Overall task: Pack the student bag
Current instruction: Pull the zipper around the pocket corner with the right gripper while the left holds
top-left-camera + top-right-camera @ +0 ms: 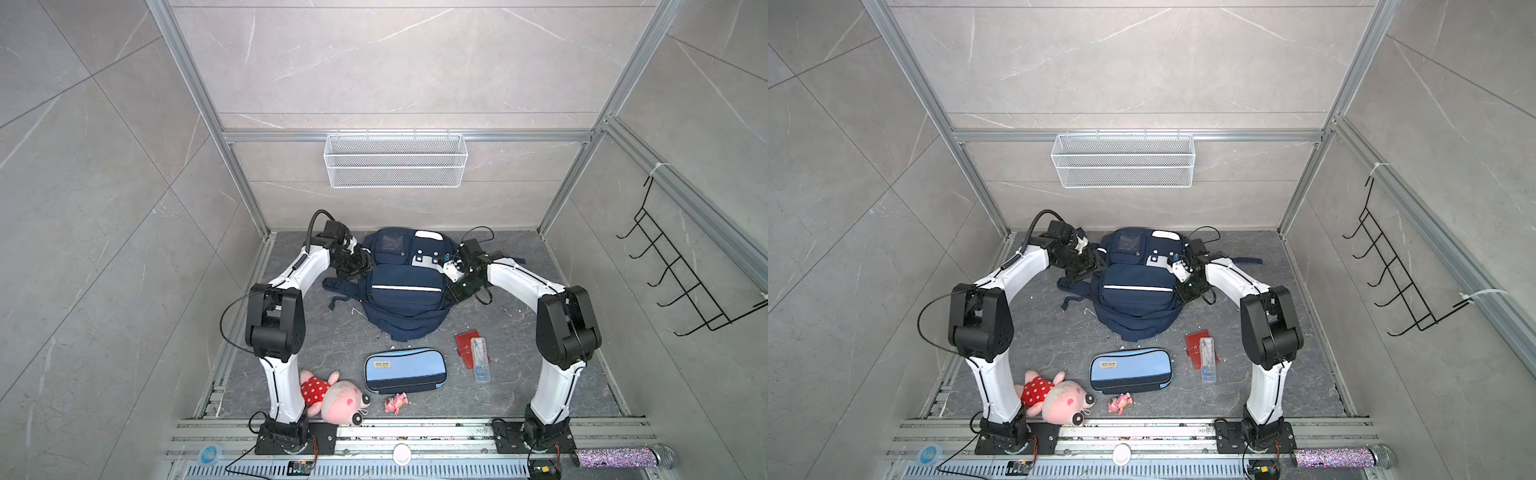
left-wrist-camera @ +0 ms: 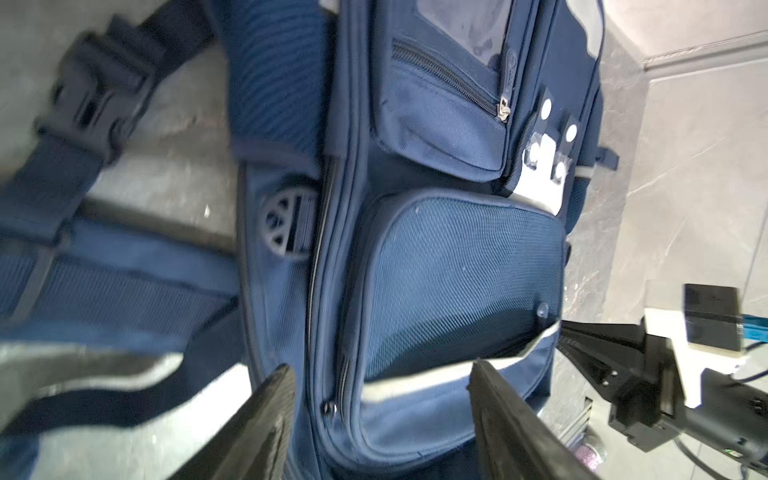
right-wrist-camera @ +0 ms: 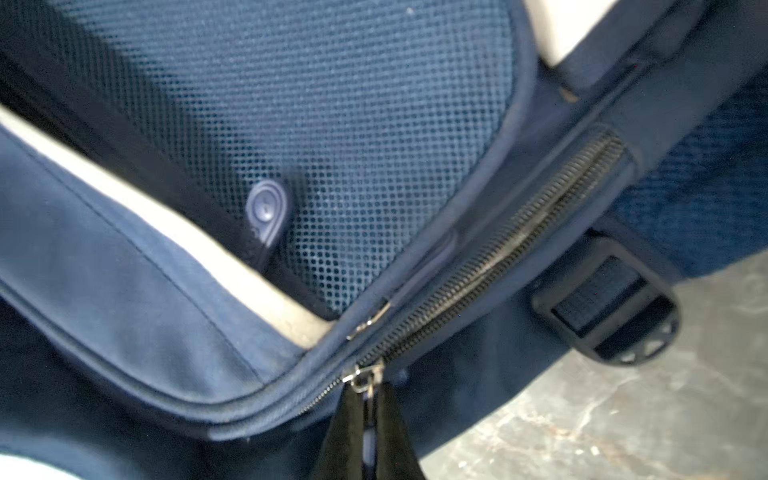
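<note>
Student bag (image 1: pixel 405 299) is lying front-up toward the back of the tabletop (image 1: pixel 332 336), right between your two arms, so here's the rundown from your near edge outward. On the front rail, off to the right, there's a glittery microphone (image 1: pixel 623 456). Next up, a pink plush pig (image 1: pixel 338 399) in a red spotted dress lies against the base of the left arm, with a tiny pink figure (image 1: pixel 396 403) near its head. Just behind those sits a light-blue pencil case (image 1: pixel 405 370). To its right is a red wallet (image 1: pixel 462 344) with a clear plastic box (image 1: pixel 482 361) lying partly on top of it. Then you hit the bag itself, with one shoulder strap (image 1: pixel 338 287) spilling out on its left. Your left fingers (image 2: pixel 266 415) are spread wide open over the left side of the front pocket, gripping nothing. Your right fingers (image 3: pixel 399 436) are pinched closed on a metal zip pull (image 3: pixel 360 380) on the bag's right side, on the zip that runs beside the mesh front pocket. Both wrist views are a bit blurry, heads up. Farthest back, a white wire basket (image 1: pixel 395 176) hangs on the rear wall.
</note>
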You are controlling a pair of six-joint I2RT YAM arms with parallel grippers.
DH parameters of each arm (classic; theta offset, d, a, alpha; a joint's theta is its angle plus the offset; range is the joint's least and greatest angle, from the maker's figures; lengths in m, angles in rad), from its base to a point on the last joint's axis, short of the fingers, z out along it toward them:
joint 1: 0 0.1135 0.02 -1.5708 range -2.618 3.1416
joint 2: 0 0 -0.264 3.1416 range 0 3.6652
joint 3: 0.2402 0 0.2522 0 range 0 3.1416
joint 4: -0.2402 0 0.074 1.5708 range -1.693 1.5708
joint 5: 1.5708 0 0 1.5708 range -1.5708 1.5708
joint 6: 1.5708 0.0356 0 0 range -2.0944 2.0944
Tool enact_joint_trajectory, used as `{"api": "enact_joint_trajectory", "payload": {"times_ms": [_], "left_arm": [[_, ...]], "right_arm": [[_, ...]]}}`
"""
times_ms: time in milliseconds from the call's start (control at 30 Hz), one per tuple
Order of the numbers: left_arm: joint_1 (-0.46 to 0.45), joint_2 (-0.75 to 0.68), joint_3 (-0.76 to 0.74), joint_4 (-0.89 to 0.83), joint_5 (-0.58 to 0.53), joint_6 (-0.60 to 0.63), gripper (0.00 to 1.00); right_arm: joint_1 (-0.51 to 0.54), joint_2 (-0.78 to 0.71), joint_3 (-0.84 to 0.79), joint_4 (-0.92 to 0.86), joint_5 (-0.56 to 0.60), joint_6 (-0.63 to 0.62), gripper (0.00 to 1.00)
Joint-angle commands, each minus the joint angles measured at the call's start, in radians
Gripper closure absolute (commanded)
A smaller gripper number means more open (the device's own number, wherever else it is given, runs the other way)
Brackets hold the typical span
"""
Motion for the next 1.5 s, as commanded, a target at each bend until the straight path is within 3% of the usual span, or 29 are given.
{"api": "enact_joint_trajectory", "payload": {"times_ms": [0, 100, 400, 567, 700, 933, 1033, 1200, 1467], "left_arm": [[-0.005, 0.080, 0.063, -0.096, 0.018, 0.054, 0.35], [-0.011, 0.124, 0.079, -0.088, 0.045, 0.055, 0.38], [-0.064, 0.147, 0.018, -0.008, 0.105, -0.009, 0.62], [-0.060, 0.115, -0.085, 0.146, 0.167, -0.139, 1.00], [-0.035, 0.084, -0.171, 0.320, 0.217, -0.286, 1.00], [0.041, 0.018, -0.340, 0.815, 0.244, -0.654, 1.00], [0.044, 0.029, -0.346, 0.882, 0.234, -0.721, 1.00], [0.044, 0.039, -0.381, 0.989, 0.216, -0.824, 1.00], [0.051, -0.034, -0.449, 1.011, 0.182, -0.854, 1.00]], "right_arm": [[-0.012, 0.039, 0.073, 0.022, 0.002, -0.027, 1.00], [-0.015, 0.066, 0.110, 0.018, 0.004, -0.039, 1.00], [-0.015, 0.145, 0.208, 0.006, -0.002, -0.051, 1.00], [-0.014, 0.151, 0.222, -0.002, 0.000, -0.069, 1.00], [-0.014, 0.111, 0.171, -0.006, 0.015, -0.093, 1.00], [0.040, -0.128, -0.162, 0.075, 0.011, -0.070, 1.00], [0.078, -0.234, -0.296, 0.123, 0.010, -0.051, 1.00], [0.140, -0.294, -0.361, 0.137, -0.005, -0.071, 1.00], [0.132, -0.184, -0.241, 0.201, 0.025, -0.060, 1.00]]}}
